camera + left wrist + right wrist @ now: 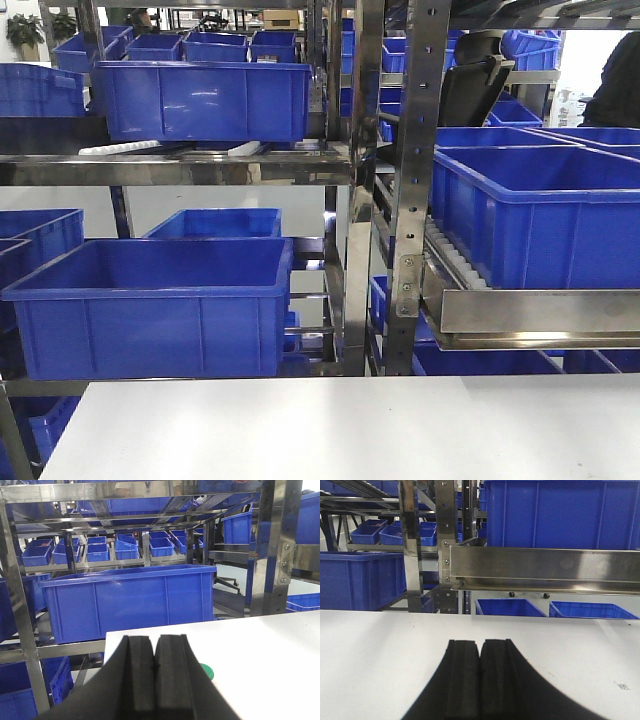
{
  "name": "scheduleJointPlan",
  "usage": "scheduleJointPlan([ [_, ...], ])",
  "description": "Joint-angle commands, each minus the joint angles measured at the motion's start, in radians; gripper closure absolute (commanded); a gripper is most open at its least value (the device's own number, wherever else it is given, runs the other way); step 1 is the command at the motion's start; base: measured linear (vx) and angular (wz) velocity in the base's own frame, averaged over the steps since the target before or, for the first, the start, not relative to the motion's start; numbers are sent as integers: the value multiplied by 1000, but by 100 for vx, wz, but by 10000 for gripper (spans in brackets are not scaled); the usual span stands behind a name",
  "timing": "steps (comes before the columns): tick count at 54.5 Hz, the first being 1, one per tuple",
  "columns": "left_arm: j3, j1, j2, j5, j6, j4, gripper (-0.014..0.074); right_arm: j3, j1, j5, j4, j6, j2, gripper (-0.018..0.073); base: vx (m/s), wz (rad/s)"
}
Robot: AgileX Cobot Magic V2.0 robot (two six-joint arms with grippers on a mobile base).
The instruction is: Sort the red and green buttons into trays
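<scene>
In the left wrist view my left gripper (153, 639) is shut, its black pads pressed together with nothing between them, above the white table (260, 655). A small rounded green patch (205, 671) peeks out on the table from behind the right finger; I cannot tell whether it is a button cap or a tray corner. My right gripper (480, 642) is shut and empty over bare white table (375, 650). The red button and the trays are out of view. Neither gripper shows in the front view.
Steel shelving (412, 180) with deep blue crates (150, 300) stands right behind the table's far edge (350, 380). A large blue crate (130, 600) sits beyond the table's left corner. A steel shelf rail (545, 570) overhangs ahead of the right gripper.
</scene>
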Motion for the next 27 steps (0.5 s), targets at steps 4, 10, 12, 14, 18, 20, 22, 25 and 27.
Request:
scheduleJointPlan([
  [4, 4, 1, -14, -80, -9, -1, 602, 6, -5, -86, 0, -10, -12, 572, 0, 0],
  [10, 4, 1, -14, -80, -9, -1, 602, 6, -5, -87, 0, -10, -12, 572, 0, 0],
  [12, 4, 1, -14, -80, -9, -1, 602, 6, -5, -87, 0, -10, -12, 572, 0, 0],
  [14, 4, 1, -14, -80, -9, -1, 602, 6, -5, -88, 0, -10, -12, 572, 0, 0],
  [18, 4, 1, -14, -80, -9, -1, 602, 6, -5, -93, 0, -10, -12, 572, 0, 0],
  [20, 4, 1, -14, -80, -9, -1, 602, 6, -5, -94, 0, -10, -12, 572, 0, 0],
  [22, 4, 1, -14, -80, -9, -1, 602, 6, -5, -94, 0, -10, -12, 572, 0, 0],
  [25, 4, 1, -14, -80, -9, -1, 602, 6, -5, -92, 0, -10, -12, 572, 0, 0],
  [27, 4, 1, -14, -80, -9, -1, 602, 6, -5, -92, 0, -10, -12, 572, 0, 0],
])
